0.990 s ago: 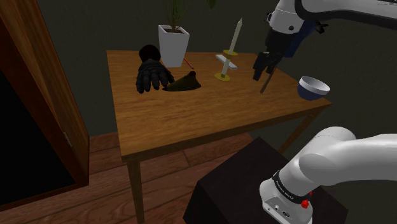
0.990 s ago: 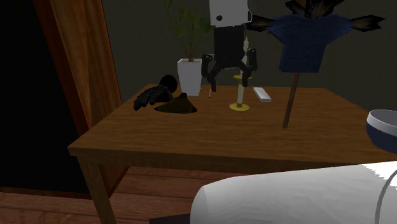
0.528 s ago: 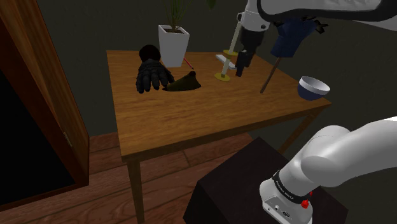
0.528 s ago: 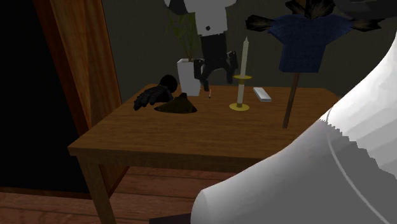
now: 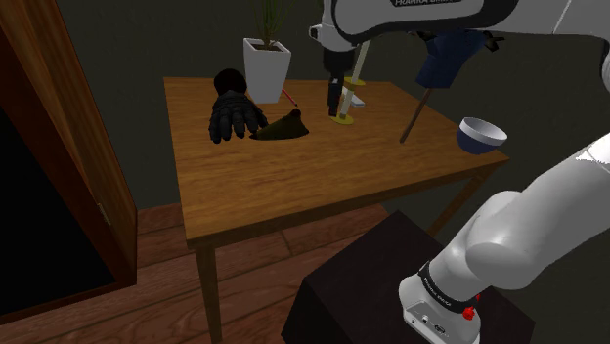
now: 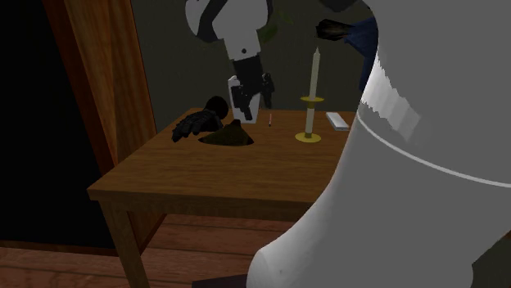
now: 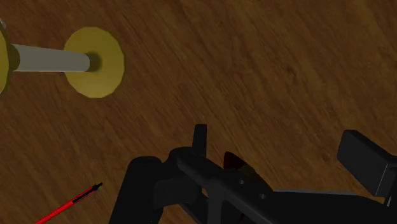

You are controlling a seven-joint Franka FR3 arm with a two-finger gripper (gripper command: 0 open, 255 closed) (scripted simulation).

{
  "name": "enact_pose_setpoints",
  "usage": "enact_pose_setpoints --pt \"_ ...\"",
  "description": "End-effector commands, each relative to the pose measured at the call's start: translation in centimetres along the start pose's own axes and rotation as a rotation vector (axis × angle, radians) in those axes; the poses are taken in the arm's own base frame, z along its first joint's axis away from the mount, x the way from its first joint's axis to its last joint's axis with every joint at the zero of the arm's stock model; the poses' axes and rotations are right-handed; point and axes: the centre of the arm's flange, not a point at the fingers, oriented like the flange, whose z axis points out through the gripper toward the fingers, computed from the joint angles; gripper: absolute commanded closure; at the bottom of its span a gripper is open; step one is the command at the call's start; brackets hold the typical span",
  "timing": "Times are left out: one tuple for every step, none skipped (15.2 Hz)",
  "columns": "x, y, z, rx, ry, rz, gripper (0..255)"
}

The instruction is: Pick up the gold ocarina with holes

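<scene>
Surface wooden, dimly lit. Hand above it, fingers wide apart, gripping nothing, just beside candlestick. Black glove toward shoulder view's left. Dark brown ocarina flat on surface, just beside glove, apart from hand.

A wooden table stood on a plank floor before a dark wall, dimly lit. Beside it rose a tall wooden panel edging a black area.
</scene>
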Motion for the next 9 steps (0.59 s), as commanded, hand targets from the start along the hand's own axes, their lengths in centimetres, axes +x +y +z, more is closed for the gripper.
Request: enact_pose_setpoints --pt "2.7 -0.1 0.3 -0.018 -0.012 -0.094 0" --pt "4.0 -0.3 0.6 -0.027 -0.018 -0.138 0" --pt "5.4 -0.6 0.8 -0.036 -0.024 -0.183 0" --pt "6.7 -1.0 1.1 -0.045 -0.029 -0.228 0" --pt "8.1 -1.4 1.3 -0.054 -0.035 -0.273 0" --pt "9.4 -1.8 1.6 -0.063 -0.041 -0.318 0" --pt "10.6 -2.4 1.9 -0.072 -0.047 -0.363 0" --pt "11.9 -2.9 2.2 -0.081 -0.053 -0.407 0" --pt "13.1 -3.5 2.6 -0.090 -0.058 -0.452 0"
